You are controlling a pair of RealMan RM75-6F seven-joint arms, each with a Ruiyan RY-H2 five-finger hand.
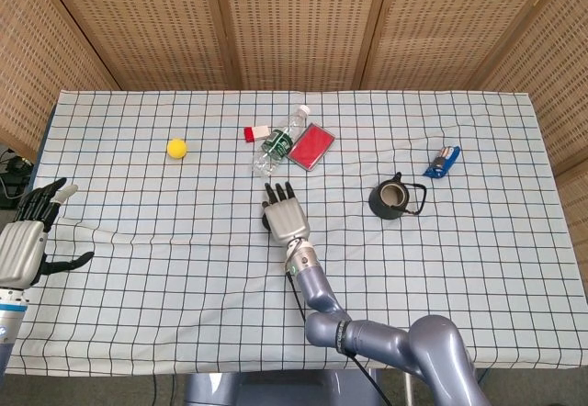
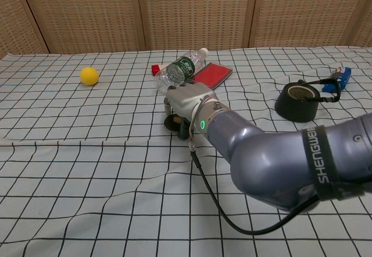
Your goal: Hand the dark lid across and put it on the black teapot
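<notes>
We see the table (image 1: 138, 323) under a white cloth ruled in a dark grid, and everything on it lies well within reach of both arms, which suits a handover task. Our right arm reaches across from the near edge so that its right robot hand (image 1: 283, 213) sits palm-down directly over the dark lid (image 2: 171, 123), which rests flat on the cloth near the middle; in the chest view much of the lid shows beneath the palm. The fingers lie extended and close together above it, and we cannot tell whether they have closed on the lid yet; we judge this to be the approach to a grasp. Our left robot hand (image 1: 26, 241) waits at the far left edge, fingers spread and holding nothing, presumably ready for its part in the pass. The black teapot (image 1: 393, 197) stands upright and uncovered to the right, well apart from the lid, its mouth open to receive it. Beyond the lid lie a clear plastic bottle (image 1: 279, 141) on its side with a green label we cannot read, a red card (image 1: 310, 145), a small red-and-white item (image 1: 256, 133), a yellow ball (image 1: 176, 148) and a blue packet (image 1: 443, 162). The only legible writing is "SHENGWEI" on the right arm's dark band (image 2: 317, 153).
</notes>
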